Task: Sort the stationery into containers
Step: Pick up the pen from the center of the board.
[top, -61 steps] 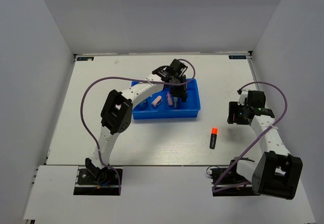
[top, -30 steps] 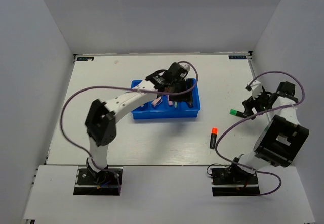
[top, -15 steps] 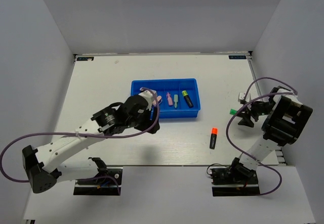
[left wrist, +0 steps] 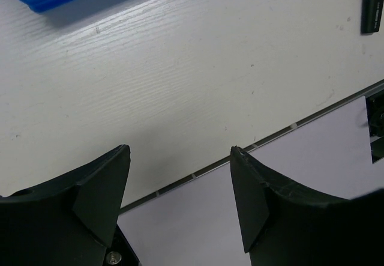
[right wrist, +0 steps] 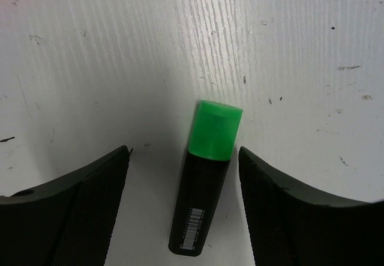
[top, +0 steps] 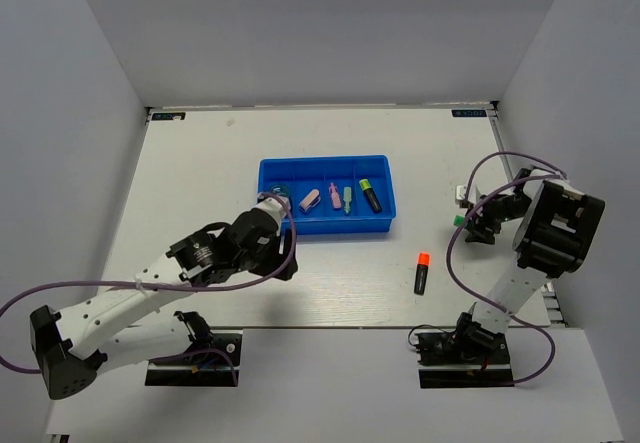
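Both jaws of the right gripper (right wrist: 183, 153) stand wide apart and hold nothing. The green marker (right wrist: 203, 200) lies flat on the table (right wrist: 300, 50) between them, touching neither, with its cap pointing away from the wrist. I judge it light, stiff and smooth-sided, likely to roll or skid if one jaw meets it first. The black barrel at about mid-length looks the best place to close on. The cap is the poorer choice, since it could slip or pull off.

Near this gripper, toward the bases and the tray side, the orange marker (top: 421, 273) lies loose on the table. Well beyond it sits the tray (top: 327, 227). The left gripper (left wrist: 179, 152) is just on the tray's near side, likewise open and empty over the table.

Counted, there are three markers: the green, the orange and a yellow marker (top: 369, 195) in the tray's compartment nearest the right gripper. Two short tubes (top: 310, 200), one pink and one pale green, and a small pinkish stapler lie in the middle compartments. The far compartment holds something partly hidden that I cannot name. There is one tray with four compartments.
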You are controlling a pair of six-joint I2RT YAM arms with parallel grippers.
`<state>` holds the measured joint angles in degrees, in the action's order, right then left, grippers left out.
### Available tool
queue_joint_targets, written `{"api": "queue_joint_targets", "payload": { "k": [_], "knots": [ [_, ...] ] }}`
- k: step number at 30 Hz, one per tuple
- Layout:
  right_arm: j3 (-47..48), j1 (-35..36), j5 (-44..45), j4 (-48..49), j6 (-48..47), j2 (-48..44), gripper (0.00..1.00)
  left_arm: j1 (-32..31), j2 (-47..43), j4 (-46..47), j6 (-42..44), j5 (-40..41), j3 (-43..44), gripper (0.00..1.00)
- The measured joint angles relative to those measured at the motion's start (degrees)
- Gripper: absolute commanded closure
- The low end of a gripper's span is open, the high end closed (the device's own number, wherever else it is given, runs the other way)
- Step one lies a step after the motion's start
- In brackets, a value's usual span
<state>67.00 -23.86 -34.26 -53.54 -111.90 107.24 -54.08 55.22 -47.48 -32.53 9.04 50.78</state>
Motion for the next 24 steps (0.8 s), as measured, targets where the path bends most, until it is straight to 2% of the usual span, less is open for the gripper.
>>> {"api": "queue_joint_targets", "payload": {
  "k": [3,4,5,12,19,21,24],
  "knots": [
    [0.3,0.4,0.7,-1.2,0.0,0.4,0.47,0.0,-0.8,-0.3,-0.9,0.1,-0.7,0.22],
    [0.3,0.5,1.1,-1.9,0.0,0.5,0.63,0.0,-1.0,-0.3,-1.2,0.2,-0.8,0.22],
    [0.3,0.7,1.4,-2.4,-0.3,0.5,0.70,0.0,-1.2,-0.3,-1.4,0.2,-0.9,0.22],
    [-5.1,1.7,2.2,0.5,-1.1,-4.1,1.00,-1.6,-0.9,0.3,-2.8,0.4,-2.5,0.22],
    [-7.8,5.3,0.0,-1.2,5.7,-10.8,1.00,-5.0,4.6,2.4,-3.1,1.4,-2.5,0.22],
    [-7.2,6.8,-2.9,-2.4,10.5,-14.8,1.00,-5.5,5.3,2.7,-3.1,1.7,-2.5,0.22],
    [-4.7,10.4,-7.4,-2.4,23.5,-20.7,1.00,-5.9,5.4,3.2,-3.3,2.0,-2.4,0.22]
  ]
}}
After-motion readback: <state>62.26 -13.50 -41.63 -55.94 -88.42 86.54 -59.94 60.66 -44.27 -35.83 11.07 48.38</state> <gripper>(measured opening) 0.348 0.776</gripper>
